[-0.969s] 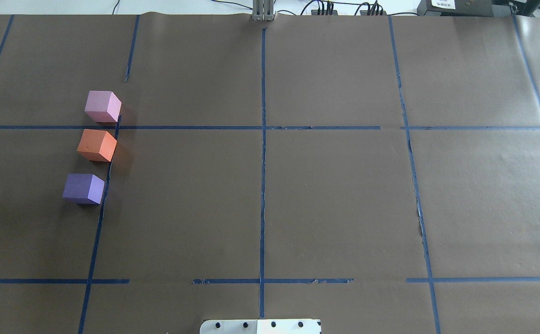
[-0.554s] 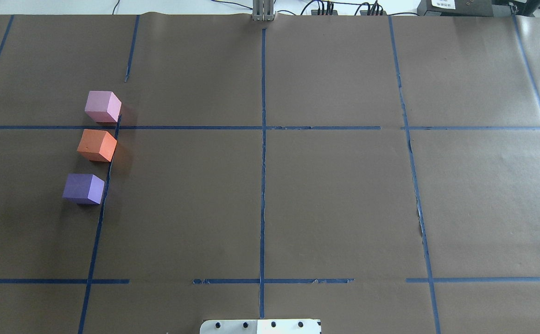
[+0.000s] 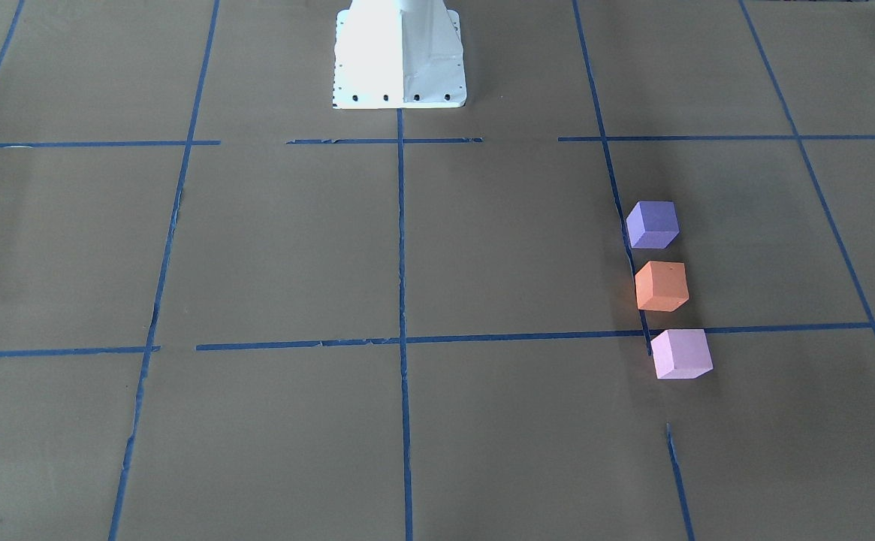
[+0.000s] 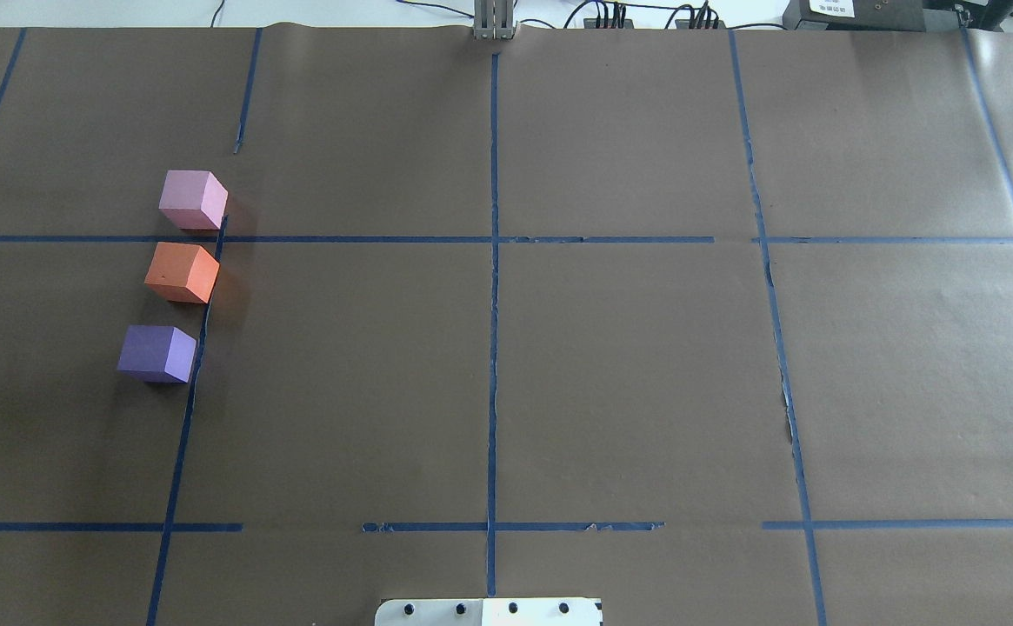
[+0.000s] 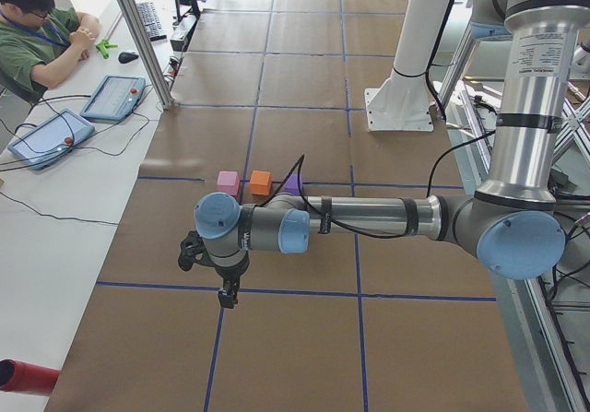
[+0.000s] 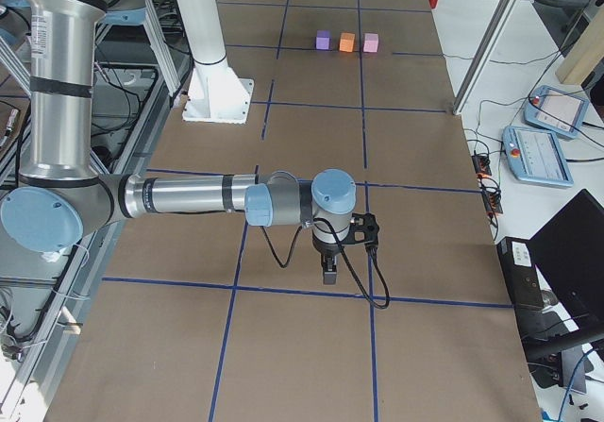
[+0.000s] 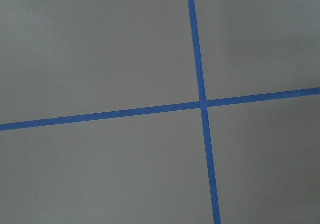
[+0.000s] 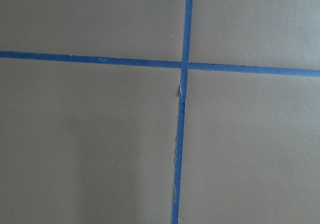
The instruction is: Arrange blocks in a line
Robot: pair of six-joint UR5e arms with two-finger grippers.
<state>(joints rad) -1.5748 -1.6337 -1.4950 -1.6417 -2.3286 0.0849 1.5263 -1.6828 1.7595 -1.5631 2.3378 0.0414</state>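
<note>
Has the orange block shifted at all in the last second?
No. In the overhead view the orange block sits just left of the blue tape line, below the horizontal strip, exactly where it was before.

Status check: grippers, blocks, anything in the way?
Left gripper, right gripper: state unreadable, neither at blocks. Pink, orange, purple in a row, gaps between. No obstruction seen.

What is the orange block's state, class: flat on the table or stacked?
Flat on the table. The orange block stands alone between the purple block and the pink block, with bare table showing in both gaps.
</note>
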